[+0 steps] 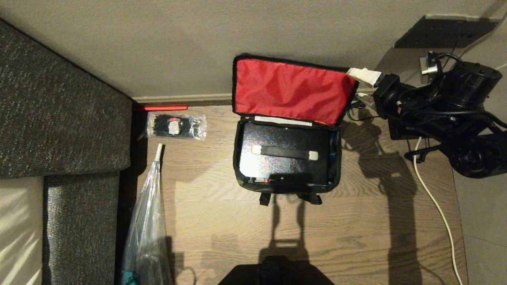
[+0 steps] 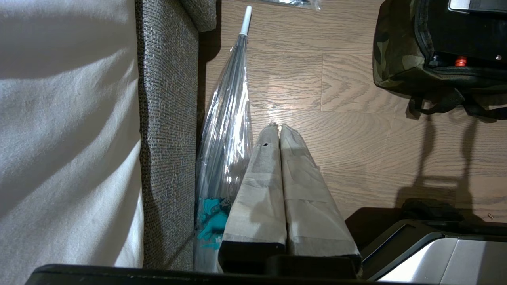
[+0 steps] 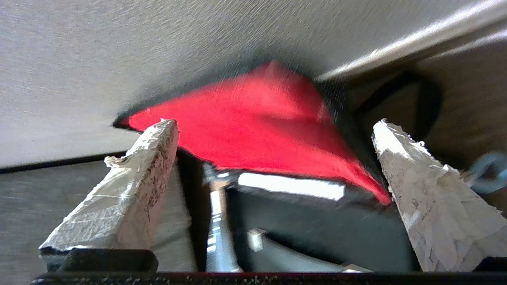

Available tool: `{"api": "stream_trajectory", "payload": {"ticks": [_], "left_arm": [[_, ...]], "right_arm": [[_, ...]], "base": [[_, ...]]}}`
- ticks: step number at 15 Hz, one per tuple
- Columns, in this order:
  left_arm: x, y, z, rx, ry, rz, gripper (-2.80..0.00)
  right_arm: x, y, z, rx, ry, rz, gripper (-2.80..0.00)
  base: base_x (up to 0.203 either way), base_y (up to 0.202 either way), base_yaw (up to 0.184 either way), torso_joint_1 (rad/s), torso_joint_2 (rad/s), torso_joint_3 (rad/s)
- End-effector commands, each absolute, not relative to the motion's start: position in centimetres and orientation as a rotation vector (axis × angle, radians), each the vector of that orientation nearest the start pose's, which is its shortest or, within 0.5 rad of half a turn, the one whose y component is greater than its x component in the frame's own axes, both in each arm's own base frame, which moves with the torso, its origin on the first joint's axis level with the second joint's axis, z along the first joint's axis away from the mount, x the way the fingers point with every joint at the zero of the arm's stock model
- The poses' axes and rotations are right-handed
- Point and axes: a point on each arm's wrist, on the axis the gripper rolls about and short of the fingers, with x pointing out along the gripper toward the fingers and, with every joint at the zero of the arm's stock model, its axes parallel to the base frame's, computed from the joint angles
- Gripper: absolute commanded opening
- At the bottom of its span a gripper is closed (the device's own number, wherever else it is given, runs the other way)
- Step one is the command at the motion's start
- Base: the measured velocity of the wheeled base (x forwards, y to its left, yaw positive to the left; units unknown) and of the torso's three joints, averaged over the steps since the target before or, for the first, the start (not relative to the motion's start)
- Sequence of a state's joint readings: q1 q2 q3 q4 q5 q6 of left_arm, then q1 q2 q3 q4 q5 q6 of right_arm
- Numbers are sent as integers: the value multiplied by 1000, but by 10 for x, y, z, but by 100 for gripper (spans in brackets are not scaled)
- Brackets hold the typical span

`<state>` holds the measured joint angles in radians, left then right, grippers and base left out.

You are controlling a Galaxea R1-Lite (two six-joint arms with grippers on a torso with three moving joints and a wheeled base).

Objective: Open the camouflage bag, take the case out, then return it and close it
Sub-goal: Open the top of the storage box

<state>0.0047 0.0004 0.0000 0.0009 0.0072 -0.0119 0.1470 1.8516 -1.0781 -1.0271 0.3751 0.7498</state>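
The camouflage bag (image 1: 236, 158) lies open on the wooden floor, its red-lined lid (image 1: 289, 89) standing up against the wall. Inside it lies the flat black case (image 1: 285, 158), with a red catch at its near edge. My right gripper (image 1: 362, 85) hovers at the lid's upper right corner, open, nothing between its taped fingers. From the right wrist, the open gripper (image 3: 274, 123) faces the red lining (image 3: 261, 126) and the case (image 3: 317, 233). My left gripper (image 2: 278, 126) hangs parked and shut over the floor, left of the bag (image 2: 392, 47).
A grey sofa (image 1: 59, 118) fills the left side. A clear packet of black ties (image 1: 176, 126) lies by the wall. A clear wrapped umbrella (image 1: 148, 221) rests along the sofa. A white cable (image 1: 435, 202) trails across the floor at the right.
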Motion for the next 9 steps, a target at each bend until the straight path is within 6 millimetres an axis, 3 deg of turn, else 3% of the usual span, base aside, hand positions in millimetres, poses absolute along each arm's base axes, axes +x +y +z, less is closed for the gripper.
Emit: {"api": "stream_trajectory", "payload": {"ticks": [1,8,9], "left_arm": [[-23,0,75,-12,1,12,-280],[-23,0,74,-12,3,14,-280],[-23,0,75,-12,1,14,-280]], "right_arm": [[366,59,233,658,-60,577,0],[368,53,220,599,-49,550,0],[366,53,220,607,-39,545,-280]], "base": [[0,0,0,0,0,0],[0,0,0,0,0,0],[0,0,0,0,0,0]]}}
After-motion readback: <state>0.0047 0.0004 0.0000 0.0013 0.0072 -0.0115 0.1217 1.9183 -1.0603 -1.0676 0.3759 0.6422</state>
